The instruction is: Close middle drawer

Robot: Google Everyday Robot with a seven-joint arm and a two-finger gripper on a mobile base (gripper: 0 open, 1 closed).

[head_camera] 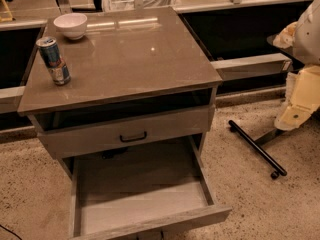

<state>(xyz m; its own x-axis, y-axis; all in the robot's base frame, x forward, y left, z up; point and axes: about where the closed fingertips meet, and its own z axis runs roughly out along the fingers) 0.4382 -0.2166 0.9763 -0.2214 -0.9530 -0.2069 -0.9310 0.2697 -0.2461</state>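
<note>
Judge the task as not begun: find the middle drawer point(142, 199) pulled far out of the cabinet point(130, 54), well to the left of the hand point(296, 111), find the hand at the right edge, apart from the drawer, gripper open, and count the whole push inward as outstanding.

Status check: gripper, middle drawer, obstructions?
Gripper at right edge, off the cabinet. Middle drawer pulled far out, untouched. Black bar on floor to its right, outside the closing path.
</note>
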